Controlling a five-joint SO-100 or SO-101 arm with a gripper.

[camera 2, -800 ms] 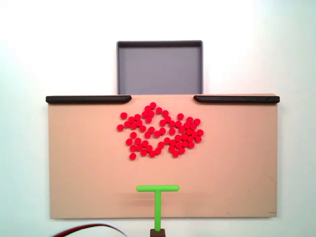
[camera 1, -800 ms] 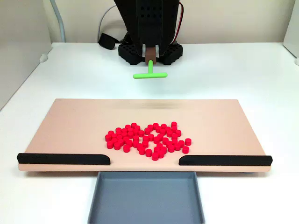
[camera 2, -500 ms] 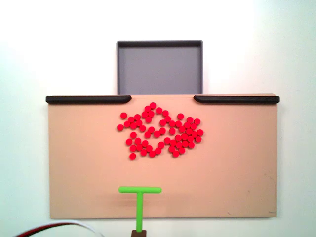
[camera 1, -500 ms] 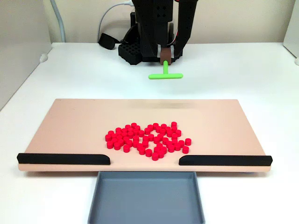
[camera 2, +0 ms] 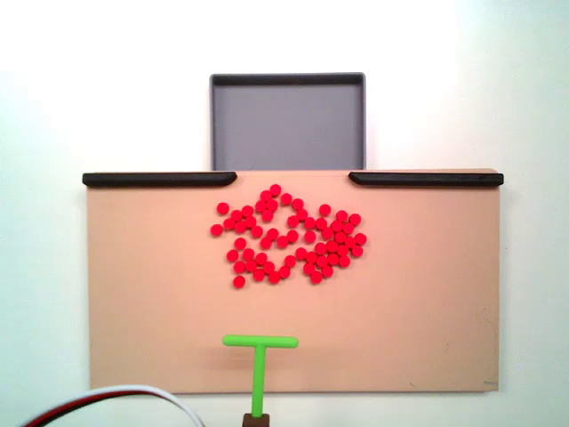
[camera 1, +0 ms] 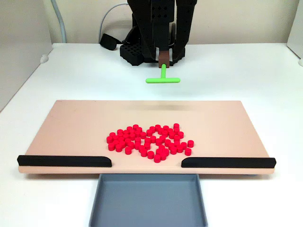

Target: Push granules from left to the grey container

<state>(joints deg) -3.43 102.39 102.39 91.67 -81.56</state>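
The granules (camera 1: 149, 141) lie in a loose red cluster on the middle of the tan board (camera 1: 71, 127), close to the gap between two black bars. Beyond that gap, off the board's edge, sits the grey container (camera 1: 147, 201), with nothing in it. In the top-down fixed view the granules (camera 2: 289, 237) lie below the grey container (camera 2: 287, 120). My gripper (camera 1: 164, 56) is at the far side of the board, shut on the brown end of a green T-shaped stick (camera 1: 163, 79). The stick's crossbar (camera 2: 260, 341) hovers over the board's edge, well short of the cluster.
Two black bars (camera 1: 64, 161) (camera 1: 228, 162) line the board's edge on either side of the gap. The arm's black base (camera 1: 135, 52) stands behind the board. A red and white cable (camera 2: 116, 398) curls at the bottom left of the top-down view.
The stick swung right in the front view, then came back slightly left and a little nearer the board. The granules have not moved.
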